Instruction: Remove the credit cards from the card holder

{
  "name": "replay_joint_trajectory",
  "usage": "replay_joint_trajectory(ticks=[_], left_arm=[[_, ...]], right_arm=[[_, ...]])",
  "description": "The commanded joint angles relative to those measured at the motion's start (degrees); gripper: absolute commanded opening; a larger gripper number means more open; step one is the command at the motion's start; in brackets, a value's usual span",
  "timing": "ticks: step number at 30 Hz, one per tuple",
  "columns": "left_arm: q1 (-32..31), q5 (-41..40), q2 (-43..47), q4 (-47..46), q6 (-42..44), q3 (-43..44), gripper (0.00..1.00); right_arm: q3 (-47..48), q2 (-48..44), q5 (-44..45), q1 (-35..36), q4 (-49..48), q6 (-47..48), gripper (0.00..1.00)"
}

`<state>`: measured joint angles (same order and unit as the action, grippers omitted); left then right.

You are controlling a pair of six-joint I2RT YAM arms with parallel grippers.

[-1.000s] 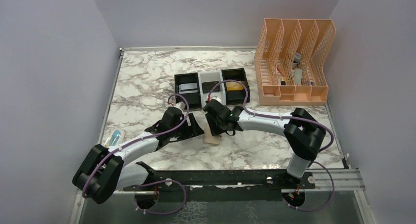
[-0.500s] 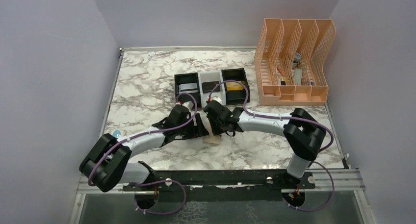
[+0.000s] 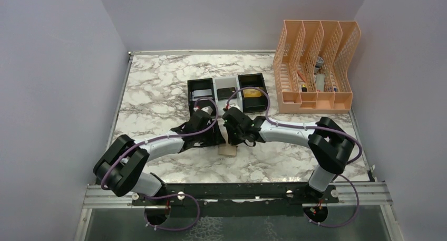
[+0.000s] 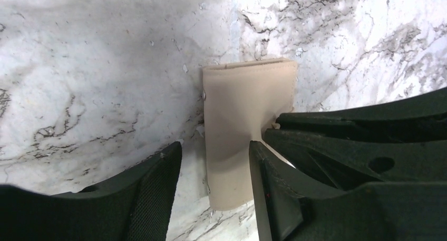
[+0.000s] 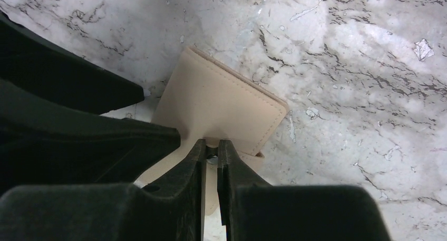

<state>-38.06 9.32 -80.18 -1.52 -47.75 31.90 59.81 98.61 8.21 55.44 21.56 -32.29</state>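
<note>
The left gripper (image 4: pixel 214 151) has swung in, jaws apparently straddling the card holder (image 4: pixel 248 93).

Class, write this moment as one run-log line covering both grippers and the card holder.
left gripper: open, straddling card holder | right gripper: shut on its edge | state: holder folded, tan outside showing

Top view: soft, even overhead light with no glare; the marble table (image 3: pixel 158 88) is bright, with faint shadows under the arms near the card holder (image 3: pixel 228 150). Left wrist view: a broad grey shadow dims the marble left of the card holder; the marble is brighter to its right. Right wrist view: bright, sharp marble; the right gripper's fingers (image 5: pixel 184 199) are dark and nearly featureless.
</note>
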Motion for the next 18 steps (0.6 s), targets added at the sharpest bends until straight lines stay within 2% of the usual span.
replay_joint_trajectory(ticks=[1,18], left_arm=[[-0.89,-7.62,-3.49,8.01,2.66,-0.49,0.52],[-2.19,-11.95,-7.36,10.22,2.21,-1.33,0.45]], right_arm=[[-1.78,-2.68,-4.59,-1.47,-2.27,-0.09,0.01],[-6.05,-7.87,-12.47,-4.2,-7.77,0.59,0.01]])
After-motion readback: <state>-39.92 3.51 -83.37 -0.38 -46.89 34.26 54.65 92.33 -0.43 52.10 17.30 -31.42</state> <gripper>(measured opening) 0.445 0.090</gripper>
